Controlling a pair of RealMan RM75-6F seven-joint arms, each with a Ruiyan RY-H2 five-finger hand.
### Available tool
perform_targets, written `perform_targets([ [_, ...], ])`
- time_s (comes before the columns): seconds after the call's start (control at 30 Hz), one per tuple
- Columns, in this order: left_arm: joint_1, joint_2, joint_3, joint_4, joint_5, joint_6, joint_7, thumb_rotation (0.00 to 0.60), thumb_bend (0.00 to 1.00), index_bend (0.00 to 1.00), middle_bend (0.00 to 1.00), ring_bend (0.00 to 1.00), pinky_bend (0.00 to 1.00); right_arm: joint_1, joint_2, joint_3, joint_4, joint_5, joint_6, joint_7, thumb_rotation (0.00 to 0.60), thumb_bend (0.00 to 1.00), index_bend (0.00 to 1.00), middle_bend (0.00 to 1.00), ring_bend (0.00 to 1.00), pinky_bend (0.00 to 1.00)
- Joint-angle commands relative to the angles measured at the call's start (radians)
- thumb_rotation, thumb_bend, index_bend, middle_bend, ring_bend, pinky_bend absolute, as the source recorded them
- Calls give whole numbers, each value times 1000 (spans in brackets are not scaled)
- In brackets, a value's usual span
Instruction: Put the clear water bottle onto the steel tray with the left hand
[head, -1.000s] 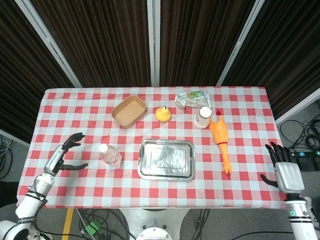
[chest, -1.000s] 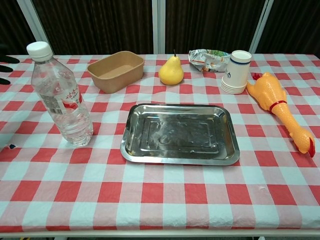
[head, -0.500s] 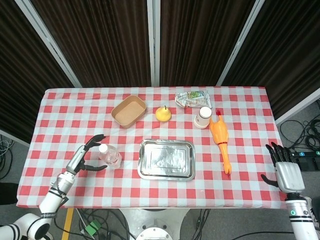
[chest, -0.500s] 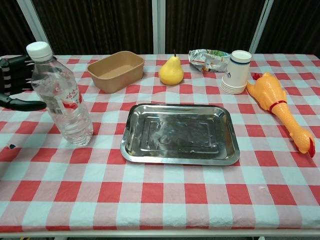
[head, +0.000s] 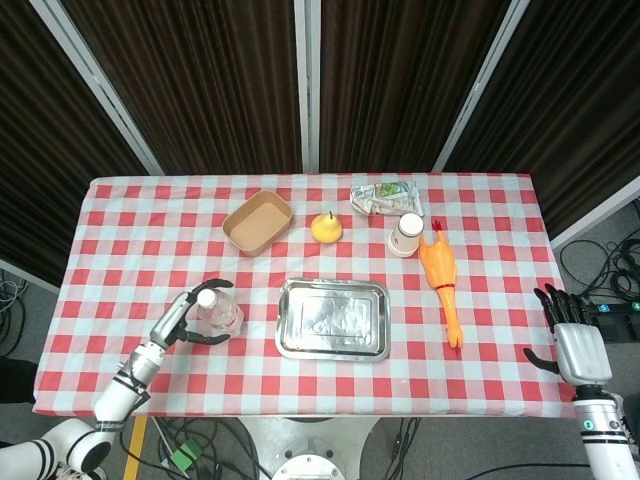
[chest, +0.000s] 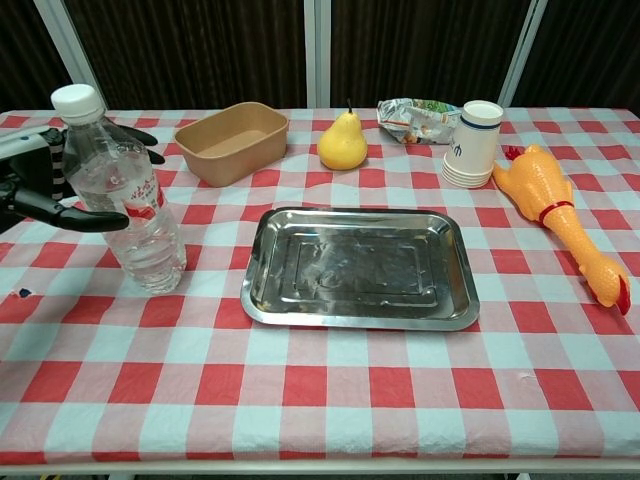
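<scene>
Clear water bottle (chest: 122, 195) upright on the table (head: 150, 250), near the left edge toward the front, just beside the steel tray (chest: 358, 266) but apart from it; white cap on, bottle unmoved over the last second. Left hand (head: 186, 318) now brought right in around the bottle, where a second ago it hung well off toward the left edge and half a second ago was only nearing; in the chest view thumb in front of the bottle's body, fingers (chest: 140, 135) reaching round behind, spread and not yet visibly clamped; contact not certain from either view, so best judged open and bracketing, no grip yet. Means the approach is all but done: closing the fingers, then lifting and carrying rightward over the tray rim looks like what remains. Tray bare and sitting near the front edge at the middle.

Right hand (head: 574, 345) off the front right corner of the table, fingers apart, holding nothing, barely shifted. Farther back: brown container (head: 258, 222), pear (head: 326, 227), crumpled wrapper (head: 382, 196), paper cups (head: 405, 235); rubber chicken (head: 442, 285) along the right of the tray.
</scene>
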Motion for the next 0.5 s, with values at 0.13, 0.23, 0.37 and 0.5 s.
perform_targets([
  [0.13, -14, 0, -2, 6, -20, -22, -21, 600, 68, 433, 441, 269, 272, 0, 0, 1, 1, 3, -2, 0, 600, 110, 0, 0, 0, 0],
  [0.23, -18, -3, -12, 6, -40, -31, -31, 600, 99, 469, 482, 316, 322, 0, 0, 0, 2, 4, -4, 2, 600, 110, 0, 0, 0, 0],
  [0.37, -38, -17, -39, 6, -65, -46, -20, 600, 142, 510, 536, 373, 379, 0, 0, 1, 3, 5, -5, 3, 600, 110, 0, 0, 0, 0],
  [0.5, -69, -13, -83, -5, -70, -44, -7, 600, 161, 542, 580, 419, 424, 0, 0, 2, 3, 7, -5, 4, 600, 110, 0, 0, 0, 0],
])
